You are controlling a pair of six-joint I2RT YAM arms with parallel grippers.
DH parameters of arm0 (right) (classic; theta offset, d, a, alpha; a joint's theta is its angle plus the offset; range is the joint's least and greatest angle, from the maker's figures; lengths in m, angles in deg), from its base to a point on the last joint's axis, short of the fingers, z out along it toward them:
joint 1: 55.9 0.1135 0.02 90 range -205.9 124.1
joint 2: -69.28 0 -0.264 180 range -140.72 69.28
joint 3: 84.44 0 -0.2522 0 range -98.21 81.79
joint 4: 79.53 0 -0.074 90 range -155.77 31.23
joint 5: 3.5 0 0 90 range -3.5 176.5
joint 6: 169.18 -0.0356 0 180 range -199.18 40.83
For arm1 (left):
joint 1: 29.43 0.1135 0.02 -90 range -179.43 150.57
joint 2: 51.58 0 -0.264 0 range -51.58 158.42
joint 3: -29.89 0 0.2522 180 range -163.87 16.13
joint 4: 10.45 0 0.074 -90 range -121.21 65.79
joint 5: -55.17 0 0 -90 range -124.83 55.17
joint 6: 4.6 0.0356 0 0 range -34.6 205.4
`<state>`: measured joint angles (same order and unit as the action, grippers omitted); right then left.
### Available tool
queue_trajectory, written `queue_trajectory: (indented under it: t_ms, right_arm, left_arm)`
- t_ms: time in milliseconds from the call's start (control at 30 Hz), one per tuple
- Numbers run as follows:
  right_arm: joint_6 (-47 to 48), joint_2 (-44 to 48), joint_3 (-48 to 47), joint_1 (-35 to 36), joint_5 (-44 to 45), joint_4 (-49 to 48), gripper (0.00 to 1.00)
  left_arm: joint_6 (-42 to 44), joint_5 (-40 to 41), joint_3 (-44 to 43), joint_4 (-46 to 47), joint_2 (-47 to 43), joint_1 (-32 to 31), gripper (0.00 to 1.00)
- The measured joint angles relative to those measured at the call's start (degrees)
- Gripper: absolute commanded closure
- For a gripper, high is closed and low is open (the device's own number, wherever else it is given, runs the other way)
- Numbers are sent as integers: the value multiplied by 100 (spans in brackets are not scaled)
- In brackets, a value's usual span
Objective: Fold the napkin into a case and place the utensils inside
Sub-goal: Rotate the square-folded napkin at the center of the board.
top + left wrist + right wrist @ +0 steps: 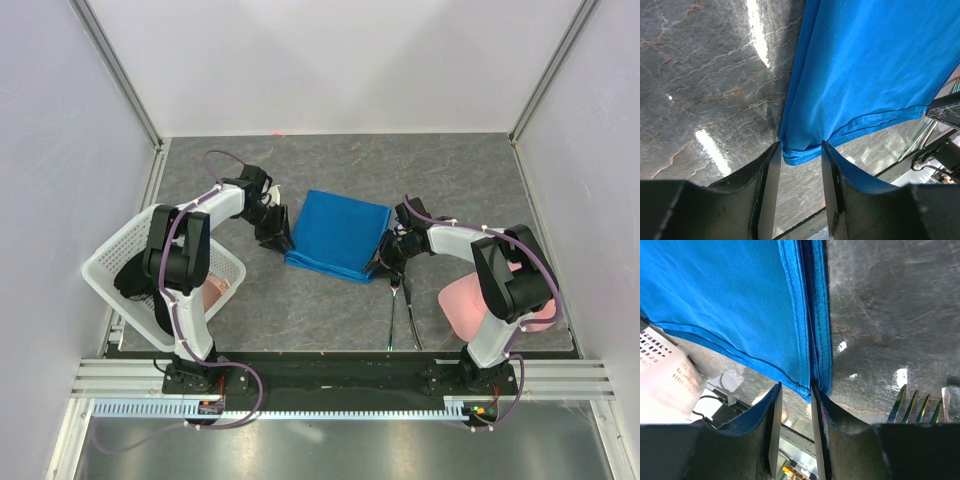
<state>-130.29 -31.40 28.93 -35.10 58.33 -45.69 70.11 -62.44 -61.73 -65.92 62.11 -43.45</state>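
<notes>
napkin (337, 235) | folded; corners at parted fingers (767, 190) | fork (917, 405): tines only, rest cut off

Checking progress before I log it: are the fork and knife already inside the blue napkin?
No, the utensils lie on the table, outside the napkin, just off its near right corner.

Left arm (182, 255) — base bolted at the near edge, elbow raised, forearm reaching forward and inward, wrist bent downward; left gripper (273, 232) carried low and pointing toward the middle, its dark fingers (765, 185) parted with a clear gap between the tips. Right arm (500, 275) — roughly mirrored pose, elbow raised, forearm reaching inward to the left; right gripper (388, 260) likewise carried low, its fingers (771, 425) standing apart, not pressed together.
</notes>
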Motion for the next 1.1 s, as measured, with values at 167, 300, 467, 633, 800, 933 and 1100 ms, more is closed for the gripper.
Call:
queue_trajectory:
  t_ms: [167, 300, 467, 633, 800, 933, 1100]
  right_arm:
    - [-81, -79, 0, 0, 0, -96, 68]
    - [-160, -105, -13, 17, 33, -96, 70]
    - [-164, -125, -98, 85, 208, 4, 78]
    - [-116, -144, -173, 151, 389, 114, 87]
    - [-11, -144, -284, 199, 623, 262, 100]
    - [164, -144, -457, 232, 892, 428, 100]
    - [361, -90, -730, 236, 1126, 649, 100]
  left_arm:
    - [2, 0, 52, 2, 0, 0, 54]
    - [7, 0, 116, 0, 0, 0, 53]
    - [50, 0, 144, 2, 0, 0, 53]
    - [81, 11, 144, 2, -7, 0, 53]
    - [83, 50, 144, 2, -70, 0, 53]
    - [83, 52, 144, 0, -96, 0, 53]
    - [83, 17, 94, -17, -90, 0, 53]
